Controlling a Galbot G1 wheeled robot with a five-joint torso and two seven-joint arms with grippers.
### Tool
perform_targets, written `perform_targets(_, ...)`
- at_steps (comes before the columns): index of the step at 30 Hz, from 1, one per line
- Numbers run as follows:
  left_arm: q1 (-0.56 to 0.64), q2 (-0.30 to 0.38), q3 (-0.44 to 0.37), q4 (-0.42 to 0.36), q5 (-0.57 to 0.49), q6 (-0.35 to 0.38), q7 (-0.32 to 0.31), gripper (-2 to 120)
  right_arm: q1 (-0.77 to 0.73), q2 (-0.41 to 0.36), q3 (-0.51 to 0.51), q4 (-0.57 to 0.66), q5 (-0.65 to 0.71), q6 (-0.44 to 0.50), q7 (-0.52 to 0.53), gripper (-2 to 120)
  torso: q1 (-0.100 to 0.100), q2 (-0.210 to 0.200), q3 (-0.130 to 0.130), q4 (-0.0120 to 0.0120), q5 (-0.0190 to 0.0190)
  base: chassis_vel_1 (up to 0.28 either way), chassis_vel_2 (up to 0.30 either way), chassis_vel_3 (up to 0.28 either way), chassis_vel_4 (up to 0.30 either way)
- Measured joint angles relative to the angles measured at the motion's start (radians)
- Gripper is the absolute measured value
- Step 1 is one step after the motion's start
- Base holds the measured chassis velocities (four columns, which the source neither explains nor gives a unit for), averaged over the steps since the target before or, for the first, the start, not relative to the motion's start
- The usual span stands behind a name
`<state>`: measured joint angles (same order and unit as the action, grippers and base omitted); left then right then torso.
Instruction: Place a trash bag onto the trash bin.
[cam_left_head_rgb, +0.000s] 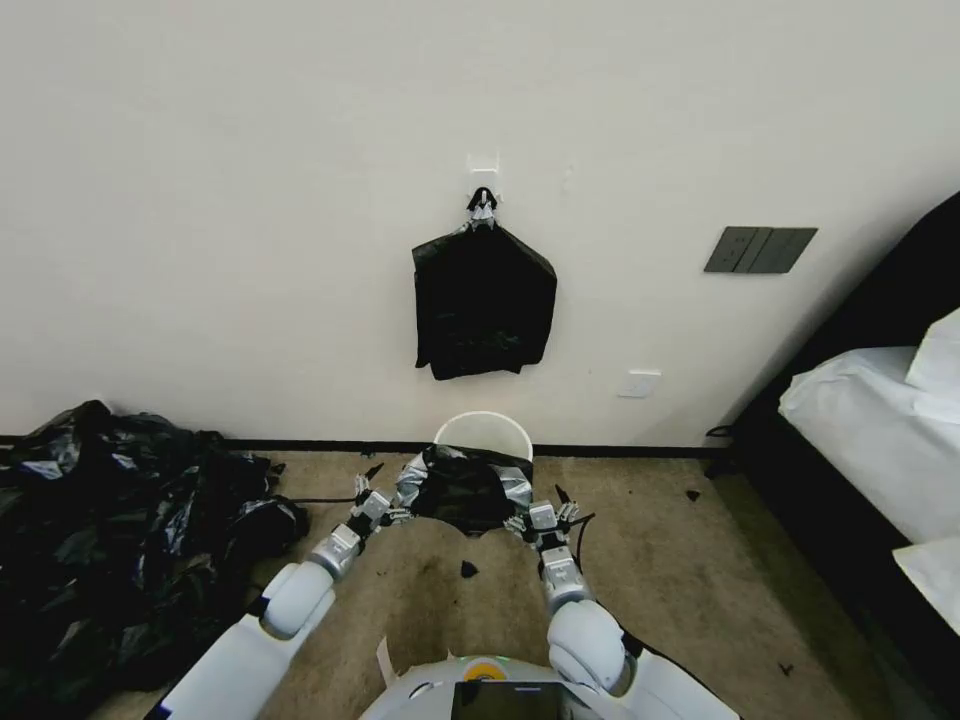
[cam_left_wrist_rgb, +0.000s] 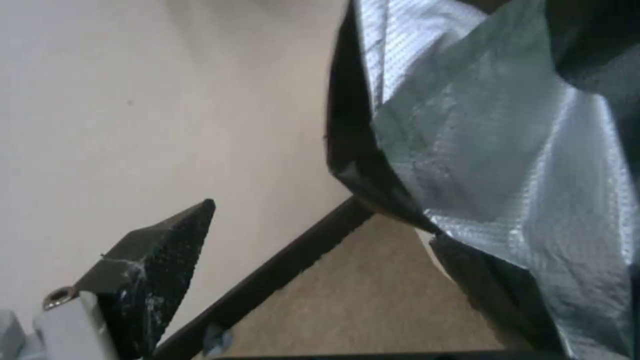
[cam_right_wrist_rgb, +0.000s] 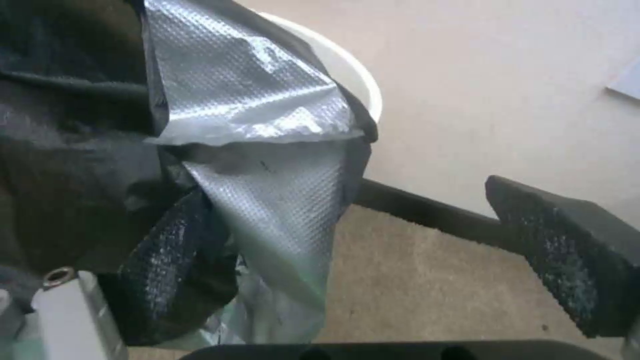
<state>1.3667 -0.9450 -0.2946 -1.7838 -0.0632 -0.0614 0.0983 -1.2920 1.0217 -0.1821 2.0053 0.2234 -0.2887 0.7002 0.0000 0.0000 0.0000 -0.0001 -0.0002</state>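
1. Head view: the thin, glossy black plastic trash bag (cam_left_head_rgb: 468, 488) drapes over the near rim of the small round cream-white plastic trash bin (cam_left_head_rgb: 484, 424), stretched crosswise between the left claw (cam_left_head_rgb: 372, 497) and the right claw (cam_left_head_rgb: 545, 515), one at each end. Its long axis runs from claw to claw, its mouth seemingly facing down onto the bin. The far rim beyond the claws is bare, so the bag may slide off toward the robot.

2. Left wrist view: the left claw is spread; one dark textured finger (cam_left_wrist_rgb: 157, 270) stands apart from the bag's edge (cam_left_wrist_rgb: 467, 150), which hangs just beside it. Nothing is pinched here, so I judge this side could sag.

3. Right wrist view: the right claw is spread too, one finger (cam_right_wrist_rgb: 573, 255) well clear, the other against the film (cam_right_wrist_rgb: 267, 200). The loose fold could snag on it and drag the bag off the bin's rim (cam_right_wrist_rgb: 347, 70).
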Motion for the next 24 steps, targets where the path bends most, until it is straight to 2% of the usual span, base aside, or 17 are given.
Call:
perform_targets(1, -0.008, 0.005, -0.016, 0.023, -0.016, -0.034, 0.044, 100, 0.002, 0.001, 0.000, -0.003, 0.000, 0.000, -0.003, 100, 0.000, 0.000, 0.000, 0.0000, 0.0001, 0.000, 0.000, 0.000, 0.000)
perform_targets(3, -0.010, 0.008, -0.022, 0.030, -0.023, -0.044, 0.059, 100, 0.003, 0.001, 0.000, -0.006, 0.000, 0.000, -0.004, 100, 0.000, 0.000, 0.000, 0.0001, 0.0000, 0.000, 0.000, 0.000, 0.000)
perform_targets(4, -0.021, 0.017, -0.045, 0.057, -0.051, -0.082, 0.122, 100, 0.007, 0.003, 0.001, -0.015, -0.001, 0.001, -0.008, 100, 0.000, 0.000, 0.000, 0.0001, 0.0002, 0.000, 0.000, 0.000, 0.000)
perform_targets(7, -0.046, 0.027, -0.078, 0.103, -0.115, -0.149, 0.247, 100, 0.018, 0.010, 0.002, -0.031, -0.001, 0.001, -0.010, 100, 0.000, 0.000, 0.000, 0.0001, 0.0002, 0.000, 0.000, 0.000, 0.000)
perform_targets(8, -0.046, 0.027, -0.078, 0.103, -0.115, -0.149, 0.247, 100, 0.018, 0.010, 0.002, -0.031, -0.001, 0.001, -0.010, 100, 0.000, 0.000, 0.000, 0.0001, 0.0002, 0.000, 0.000, 0.000, 0.000)
perform_targets(9, -0.068, 0.030, -0.097, 0.134, -0.155, -0.200, 0.342, 100, 0.024, 0.014, 0.002, -0.038, -0.002, 0.002, -0.012, 100, 0.000, 0.000, 0.000, 0.0001, 0.0001, 0.000, 0.000, 0.000, 0.000)
perform_targets(10, -0.079, 0.031, -0.107, 0.150, -0.172, -0.224, 0.389, 100, 0.027, 0.016, 0.002, -0.040, -0.002, 0.002, -0.013, 100, 0.000, 0.000, 0.000, 0.0000, 0.0001, 0.000, 0.000, 0.000, 0.000)
perform_targets(12, -0.115, 0.036, -0.138, 0.200, -0.220, -0.283, 0.563, 100, 0.035, 0.021, 0.002, -0.045, -0.002, 0.000, -0.015, 100, 0.000, 0.000, 0.000, 0.0000, 0.0002, 0.000, 0.000, 0.000, 0.000)
perform_targets(13, -0.115, 0.036, -0.138, 0.200, -0.220, -0.283, 0.563, 100, 0.035, 0.021, 0.002, -0.045, -0.002, 0.000, -0.015, 100, 0.000, 0.000, 0.000, 0.0000, 0.0002, 0.000, 0.000, 0.000, 0.000)
perform_targets(14, -0.123, 0.037, -0.144, 0.213, -0.230, -0.293, 0.609, 100, 0.036, 0.022, 0.002, -0.046, -0.002, 0.000, -0.015, 100, 0.000, 0.000, 0.000, 0.0001, 0.0002, 0.000, 0.000, 0.000, 0.000)
perform_targets(15, -0.138, 0.038, -0.154, 0.232, -0.243, -0.304, 0.684, 100, 0.038, 0.024, 0.002, -0.048, -0.002, 0.000, -0.016, 100, 0.000, 0.000, 0.000, 0.0001, 0.0001, 0.000, 0.000, 0.000, 0.000)
perform_targets(17, -0.165, 0.039, -0.166, 0.269, -0.259, -0.324, 0.794, 100, 0.039, 0.029, 0.003, -0.053, -0.002, -0.001, -0.017, 100, 0.000, 0.000, 0.000, 0.0000, 0.0001, 0.000, 0.000, 0.000, 0.000)
perform_targets(18, -0.165, 0.039, -0.166, 0.269, -0.259, -0.324, 0.794, 100, 0.039, 0.029, 0.003, -0.053, -0.002, -0.001, -0.017, 100, 0.000, 0.000, 0.000, 0.0000, 0.0001, 0.000, 0.000, 0.000, 0.000)
perform_targets(21, -0.200, 0.038, -0.169, 0.319, -0.285, -0.353, 0.879, 100, 0.042, 0.038, 0.007, -0.063, -0.002, -0.001, -0.019, 100, 0.000, 0.000, 0.000, 0.0000, 0.0001, 0.000, 0.000, 0.000, 0.000)
perform_targets(24, -0.211, 0.037, -0.169, 0.335, -0.296, -0.360, 0.892, 100, 0.045, 0.041, 0.010, -0.067, -0.001, -0.001, -0.019, 100, 0.000, 0.000, 0.000, 0.0000, 0.0000, 0.000, 0.000, 0.000, 0.000)
